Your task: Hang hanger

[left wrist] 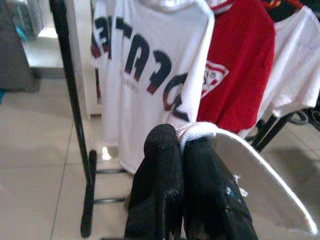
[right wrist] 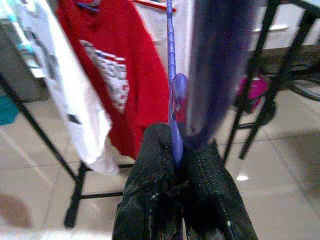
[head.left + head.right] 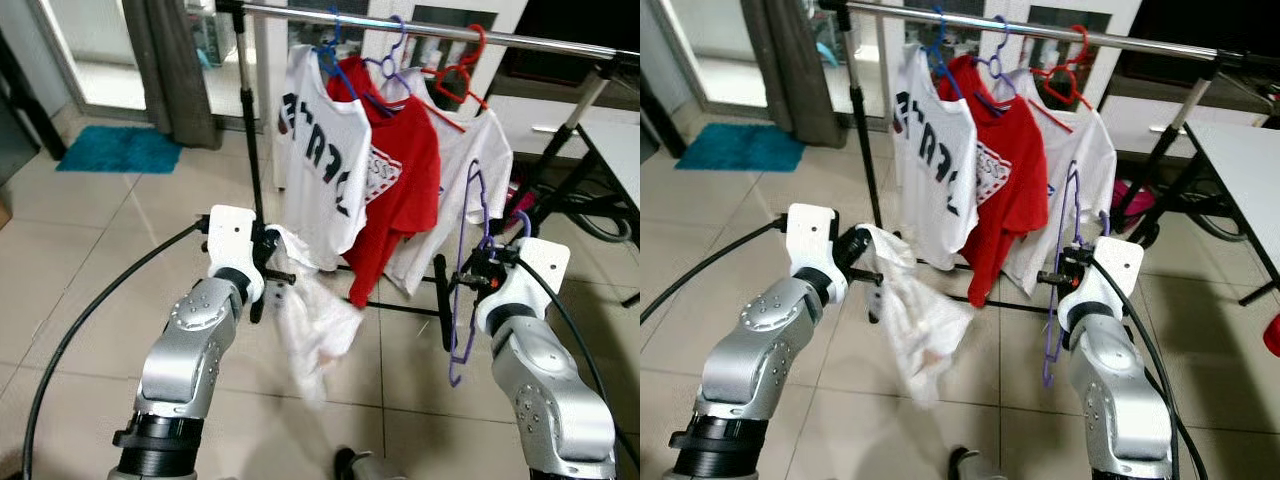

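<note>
My right gripper (image 3: 470,272) is shut on a purple hanger (image 3: 468,262) that stands upright in front of the rack. The hanger's bar (image 2: 171,75) passes between the black fingers (image 2: 160,165). My left gripper (image 3: 278,252) is shut on a white garment (image 3: 312,325) that droops toward the floor; its collar (image 1: 196,131) sits pinched at the fingertips. Beyond both grippers a metal clothes rail (image 3: 420,30) carries a white printed T-shirt (image 3: 318,165), a red T-shirt (image 3: 400,185) and a white T-shirt (image 3: 455,170) on blue, purple and red hangers.
The rack's black upright (image 3: 250,130) and floor bars (image 3: 410,308) stand on a tiled floor. A white table (image 3: 1245,165) with black legs is at the right. A blue mat (image 3: 120,148) and grey curtain (image 3: 170,60) lie at the far left.
</note>
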Robot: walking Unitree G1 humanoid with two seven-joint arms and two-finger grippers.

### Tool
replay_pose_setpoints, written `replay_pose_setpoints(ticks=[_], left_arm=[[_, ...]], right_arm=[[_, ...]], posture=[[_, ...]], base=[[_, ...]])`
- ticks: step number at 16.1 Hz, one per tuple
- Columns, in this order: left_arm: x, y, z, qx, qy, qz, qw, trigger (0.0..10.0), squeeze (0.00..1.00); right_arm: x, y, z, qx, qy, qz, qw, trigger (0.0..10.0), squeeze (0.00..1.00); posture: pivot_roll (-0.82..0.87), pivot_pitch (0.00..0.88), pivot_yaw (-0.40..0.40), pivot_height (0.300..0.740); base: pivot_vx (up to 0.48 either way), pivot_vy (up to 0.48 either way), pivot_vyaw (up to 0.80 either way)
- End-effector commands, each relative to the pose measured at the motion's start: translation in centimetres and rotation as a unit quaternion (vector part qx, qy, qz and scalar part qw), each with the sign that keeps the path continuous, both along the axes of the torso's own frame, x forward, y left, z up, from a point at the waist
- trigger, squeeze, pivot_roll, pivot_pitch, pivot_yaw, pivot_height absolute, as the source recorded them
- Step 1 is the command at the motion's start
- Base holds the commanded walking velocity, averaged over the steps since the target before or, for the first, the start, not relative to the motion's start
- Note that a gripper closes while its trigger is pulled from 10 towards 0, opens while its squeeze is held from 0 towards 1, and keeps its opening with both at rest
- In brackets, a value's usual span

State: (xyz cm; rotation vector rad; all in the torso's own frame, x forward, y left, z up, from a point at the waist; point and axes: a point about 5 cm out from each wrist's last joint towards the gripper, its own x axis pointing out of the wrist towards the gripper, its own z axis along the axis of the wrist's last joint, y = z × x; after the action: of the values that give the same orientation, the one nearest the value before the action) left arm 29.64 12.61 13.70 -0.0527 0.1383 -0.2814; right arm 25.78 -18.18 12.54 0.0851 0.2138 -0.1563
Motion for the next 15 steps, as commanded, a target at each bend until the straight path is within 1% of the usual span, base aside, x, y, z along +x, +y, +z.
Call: replay_pose_setpoints(ticks=[1,3,4,5,6,7,8,9,10,11,12,13,15], left_arm=[[0.18,-0.25,0.76,-0.008,-0.027,-0.002,1.000,10.0,0.00],[0.43,0.00,1.05,-0.021,-0.036,0.007,0.999,10.0,0.00],[0.55,-0.08,1.28,-0.019,-0.044,0.005,0.999,10.0,0.00],[0.57,-0.40,1.54,-0.018,-0.052,-0.005,0.998,10.0,0.00],[0.60,-0.43,1.50,0.002,-0.054,-0.001,0.999,10.0,0.00],[0.60,-0.33,1.22,0.007,-0.046,-0.002,0.999,10.0,0.00],[0.50,-0.43,1.07,0.004,-0.043,-0.013,0.999,10.0,0.00],[0.37,-0.55,1.03,0.003,-0.043,-0.020,0.999,10.0,0.00],[0.31,-0.57,1.04,0.007,-0.046,-0.021,0.999,10.0,0.00],[0.31,-0.54,0.81,0.013,-0.038,-0.016,0.999,10.0,0.00],[0.31,-0.54,0.71,0.011,-0.032,-0.014,0.999,10.0,0.00],[0.28,-0.69,0.81,0.016,-0.041,-0.018,0.999,10.0,0.00],[0.28,-0.70,0.75,0.032,-0.049,-0.016,0.998,10.0,0.00]], right_arm=[[0.13,0.02,-0.16,0.014,0.007,-0.007,1.000,10.0,0.00],[0.42,-0.29,0.06,0.017,-0.009,-0.021,1.000,10.0,0.00],[0.61,-0.67,0.33,0.004,-0.024,-0.038,0.999,10.0,0.00],[0.72,-0.71,0.14,0.014,-0.003,-0.033,0.999,10.0,0.00],[0.83,-0.55,0.17,0.033,0.002,-0.018,0.999,10.0,0.00],[0.90,-0.02,0.41,0.059,-0.009,0.031,0.998,10.0,0.00],[0.89,-0.27,0.70,0.024,-0.024,0.024,0.999,10.0,0.00],[0.89,-0.37,0.68,-0.001,-0.030,0.026,0.999,10.0,0.00],[0.84,-0.26,0.53,0.005,-0.026,0.039,0.999,10.0,0.00],[0.70,-0.35,0.35,0.021,-0.015,0.038,0.999,10.0,0.00],[0.66,-0.38,0.31,0.023,-0.012,0.039,0.999,10.0,0.00],[0.43,-0.76,-0.07,0.029,0.005,0.027,0.999,10.0,0.00],[0.35,-0.77,-0.12,0.030,0.007,0.031,0.999,10.0,0.00]], posture=[[-0.02,0.044,-0.032,0.740],[-0.02,0.032,-0.038,0.740],[-0.02,0.032,-0.038,0.740],[-0.02,0.032,-0.038,0.740],[-0.02,0.030,-0.042,0.740],[-0.02,0.030,-0.042,0.740],[-0.02,0.030,-0.042,0.740],[-0.03,0.033,-0.042,0.740],[-0.03,0.033,-0.042,0.740],[-0.04,0.036,-0.042,0.740],[-0.04,0.036,-0.042,0.740],[-0.04,0.036,-0.041,0.740],[-0.04,0.036,-0.038,0.740]], base=[[0.000,0.000,-0.76],[0.000,0.000,-0.76],[0.000,0.000,-0.76],[0.000,0.000,-0.69],[0.000,0.000,-0.67],[0.000,0.000,-0.66],[0.000,0.000,-0.72],[0.000,0.000,-0.73],[0.000,0.000,-0.76],[0.000,0.000,-0.77],[0.000,0.000,-0.77],[0.000,0.000,-0.79],[0.000,0.000,-0.79]])
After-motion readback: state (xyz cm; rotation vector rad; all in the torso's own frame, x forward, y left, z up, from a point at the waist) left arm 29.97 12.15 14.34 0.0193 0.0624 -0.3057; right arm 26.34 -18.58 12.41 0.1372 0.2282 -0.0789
